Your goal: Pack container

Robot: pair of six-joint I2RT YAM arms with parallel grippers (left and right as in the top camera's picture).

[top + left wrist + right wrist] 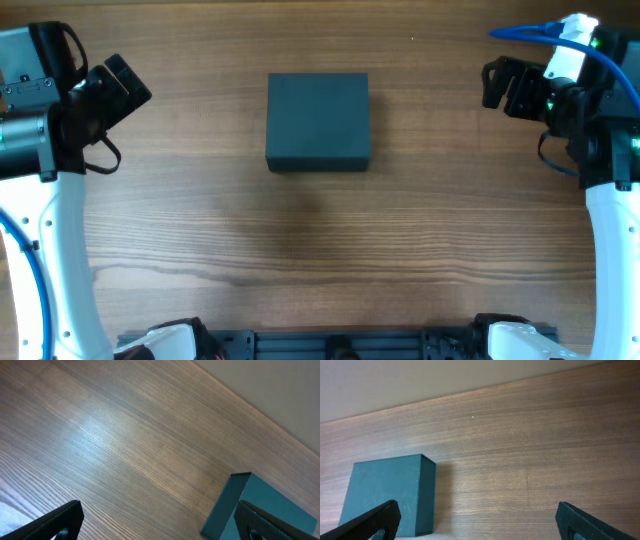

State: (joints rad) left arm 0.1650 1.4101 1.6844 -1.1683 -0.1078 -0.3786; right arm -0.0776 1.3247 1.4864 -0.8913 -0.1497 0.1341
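The container (pixel 318 120) is a dark teal-grey matte box with its lid shut, standing on the wooden table at the upper middle in the overhead view. It also shows at the lower right of the left wrist view (pixel 260 507) and at the lower left of the right wrist view (pixel 390 492). My left gripper (pixel 125 85) is open and empty at the far left, well away from the box; its fingers frame bare wood (pixel 160 522). My right gripper (pixel 500 85) is open and empty at the far right (pixel 480 522).
The wooden table (pixel 320 240) fills the view, with its far edge against a pale wall (pixel 420 380). A dark rail with white arm bases (pixel 330 345) runs along the front edge. A blue cable (pixel 520 32) loops by the right arm.
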